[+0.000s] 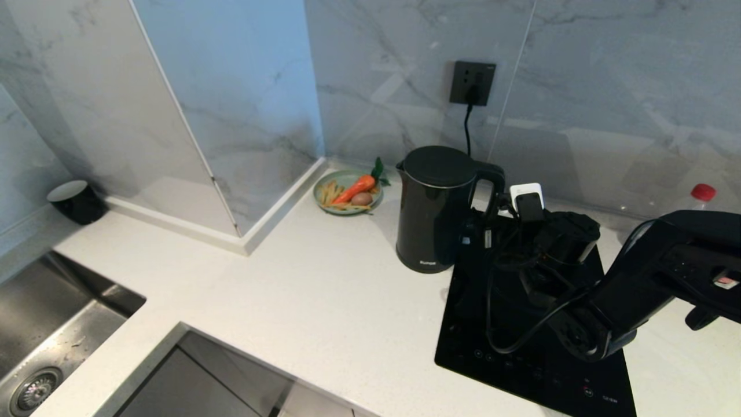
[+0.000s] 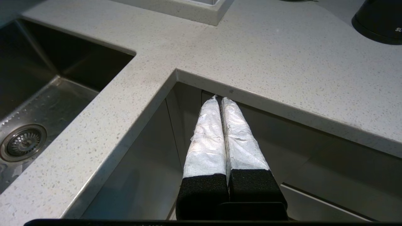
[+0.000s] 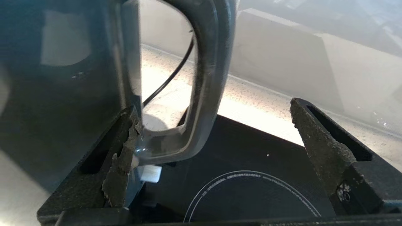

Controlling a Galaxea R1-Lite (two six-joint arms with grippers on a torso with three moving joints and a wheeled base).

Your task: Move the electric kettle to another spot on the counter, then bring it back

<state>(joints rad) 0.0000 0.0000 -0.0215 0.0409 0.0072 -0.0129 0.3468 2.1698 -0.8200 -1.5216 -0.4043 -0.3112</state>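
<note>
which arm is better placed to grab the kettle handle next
Right, probably. The right gripper is open with the electric kettle handle between its fingers. The left gripper is shut and sits off the counter edge, well short of the kettle.

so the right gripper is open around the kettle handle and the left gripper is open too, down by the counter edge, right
Not quite: the left gripper is shut, its wrapped fingers pressed together in the left wrist view, below the counter edge. The rest holds: the right gripper is open around the electric kettle handle.
</note>
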